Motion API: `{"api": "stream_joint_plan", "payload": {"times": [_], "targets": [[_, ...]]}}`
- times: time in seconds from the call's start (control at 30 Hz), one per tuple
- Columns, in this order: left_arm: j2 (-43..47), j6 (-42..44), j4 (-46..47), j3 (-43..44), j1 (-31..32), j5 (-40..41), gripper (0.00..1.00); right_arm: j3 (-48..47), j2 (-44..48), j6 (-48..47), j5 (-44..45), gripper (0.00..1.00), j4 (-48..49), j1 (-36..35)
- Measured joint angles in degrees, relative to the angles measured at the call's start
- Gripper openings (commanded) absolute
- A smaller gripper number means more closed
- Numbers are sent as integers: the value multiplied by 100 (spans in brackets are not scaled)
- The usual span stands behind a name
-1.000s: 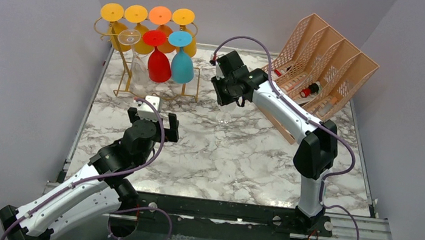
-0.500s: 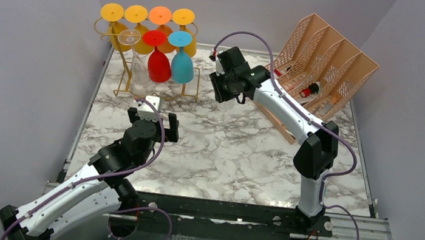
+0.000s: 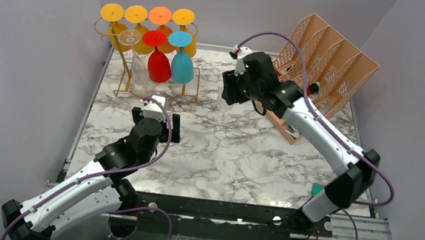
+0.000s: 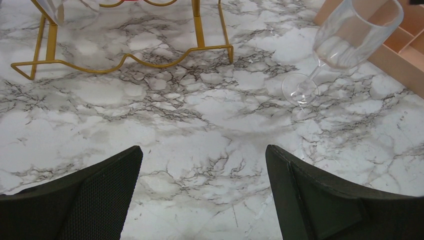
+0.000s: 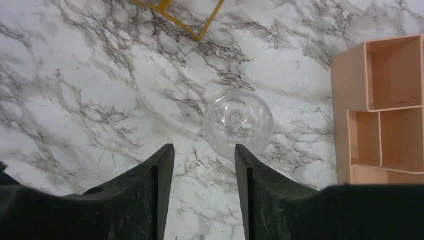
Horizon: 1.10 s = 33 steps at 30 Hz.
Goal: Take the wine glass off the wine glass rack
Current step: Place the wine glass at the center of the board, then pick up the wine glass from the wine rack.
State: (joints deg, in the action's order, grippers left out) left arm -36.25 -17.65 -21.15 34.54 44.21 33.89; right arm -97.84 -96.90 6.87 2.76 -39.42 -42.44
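A clear wine glass (image 4: 350,32) stands upright on the marble table, apart from the gold wine glass rack (image 3: 121,60). From above, the glass (image 5: 238,122) lies just beyond my right gripper (image 5: 204,150), which is open with nothing between its fingers. In the top view that gripper (image 3: 233,87) hovers over the faintly visible glass (image 3: 224,102). The rack still carries several upside-down coloured glasses (image 3: 160,64) and a clear one (image 3: 138,68). My left gripper (image 4: 203,150) is wide open and empty over bare marble, in front of the rack's base (image 4: 125,62).
A peach lattice file organizer (image 3: 327,61) leans at the back right, close beside the standing glass; its edge shows in the right wrist view as the organizer (image 5: 380,100). Grey walls enclose the table on three sides.
The right gripper has opened, let go of the clear glass and risen above it, leaving it standing. The right arm's elbow swung right. The left arm shifted slightly.
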Motion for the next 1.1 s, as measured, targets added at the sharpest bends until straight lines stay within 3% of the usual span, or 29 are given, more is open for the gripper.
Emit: {"api": "stream_joint_plan", "payload": {"times": [0.37, 0.67, 0.77, 0.93, 1.1], "targets": [[-468, 22, -92, 4, -52, -247, 99, 3700, 3314, 1001, 236, 79, 2138, 0], [-728, -605, -164, 26, -455, -1005, 99, 5383, 4861, 2149, 664, 85, 2789, 0], [-726, -962, -136, -17, -999, -1552, 99, 5630, 5073, 2492, 758, 86, 2804, 0], [-496, -1462, -155, -238, -2612, -2750, 99, 5786, 5128, 2870, 844, 86, 2699, 0], [-278, -1864, -319, -48, -3469, -3453, 99, 5788, 5152, 3010, 920, 87, 2485, 0]]}}
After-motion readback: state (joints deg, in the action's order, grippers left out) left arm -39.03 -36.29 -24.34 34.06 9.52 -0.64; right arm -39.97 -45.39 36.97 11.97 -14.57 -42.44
